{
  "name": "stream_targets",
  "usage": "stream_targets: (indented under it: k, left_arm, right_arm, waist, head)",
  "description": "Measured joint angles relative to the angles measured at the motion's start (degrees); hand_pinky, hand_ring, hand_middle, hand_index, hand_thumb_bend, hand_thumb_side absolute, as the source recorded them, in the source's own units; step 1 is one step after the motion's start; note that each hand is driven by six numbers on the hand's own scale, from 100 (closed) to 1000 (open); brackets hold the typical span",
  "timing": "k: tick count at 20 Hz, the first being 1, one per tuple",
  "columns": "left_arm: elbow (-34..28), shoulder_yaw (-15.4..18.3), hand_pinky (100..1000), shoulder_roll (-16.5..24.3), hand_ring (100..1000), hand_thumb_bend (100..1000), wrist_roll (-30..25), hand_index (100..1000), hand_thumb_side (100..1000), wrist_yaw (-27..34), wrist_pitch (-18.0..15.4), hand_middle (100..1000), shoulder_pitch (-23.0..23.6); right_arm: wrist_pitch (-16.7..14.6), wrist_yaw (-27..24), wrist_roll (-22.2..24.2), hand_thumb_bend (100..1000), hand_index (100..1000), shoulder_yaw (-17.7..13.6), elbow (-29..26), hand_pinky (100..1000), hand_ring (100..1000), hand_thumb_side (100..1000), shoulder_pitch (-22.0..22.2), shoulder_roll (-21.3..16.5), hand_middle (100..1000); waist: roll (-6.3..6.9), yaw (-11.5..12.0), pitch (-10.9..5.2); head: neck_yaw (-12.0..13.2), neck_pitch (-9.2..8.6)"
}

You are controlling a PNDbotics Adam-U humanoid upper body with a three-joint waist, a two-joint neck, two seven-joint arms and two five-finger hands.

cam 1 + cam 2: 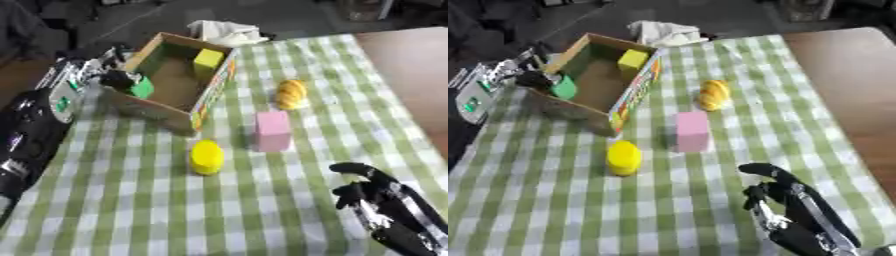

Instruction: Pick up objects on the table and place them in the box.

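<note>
Down at the bottom right, nearest to us, our right hand is resting over the cloth with its fingers bent a little and holding nothing.

We are looking at the big things first. The cardboard box is sitting open at the far left. Our left hand is reaching over its near wall, pinching a green piece just inside. A yellow block is already lying in the box.

Three things are waiting on the table: a pink block, a yellow round thing and a small orange thing. So we are thinking the job is not half done.

The green checked cloth is covering the brown table. A white cloth is lying behind the box, and the room beyond is looking dark.
</note>
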Motion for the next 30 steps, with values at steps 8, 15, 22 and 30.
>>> stream_targets:
  k: [8, 15, 22, 30]
  left_arm:
    - [-15.4, 0.4, 661, 4.4, 684, 100, 2.3, 950, 273, 7.2, -0.6, 692, 5.9]
    - [-38.9, 3.6, 601, 6.6, 646, 100, 6.0, 929, 383, 21.1, 0.8, 635, 16.9]
    - [-52.9, 6.4, 577, 2.0, 633, 100, 10.3, 914, 516, 30.7, 1.6, 611, 28.3]
    - [-53.9, 6.5, 572, -7.7, 634, 100, 12.7, 908, 577, 37.0, -4.3, 607, 34.6]
  right_arm:
    - [-0.3, 0.1, -0.3, 100, 816, -0.6, -0.6, 712, 482, 418, -0.3, -1.1, 798]
    - [-1.6, 0.1, -0.1, 100, 848, -1.4, -5.6, 722, 488, 286, -5.6, -11.3, 808]
    - [-5.5, 1.6, 1.5, 100, 919, -2.5, -6.3, 749, 548, 142, -12.7, -25.0, 866]
    - [-2.9, 4.1, 7.7, 100, 945, -3.1, -1.5, 765, 602, 100, -24.9, -34.6, 896]
  waist:
    - [-0.18, 1.2, -0.11]
    - [-0.89, 3.0, -0.54]
    - [-0.91, 4.6, -0.6]
    - [0.28, 6.8, -1.2]
  head:
    - [-0.5, 0.0]
    - [-1.1, 0.0]
    - [-2.4, 0.0]
    - [-4.1, 0.0]
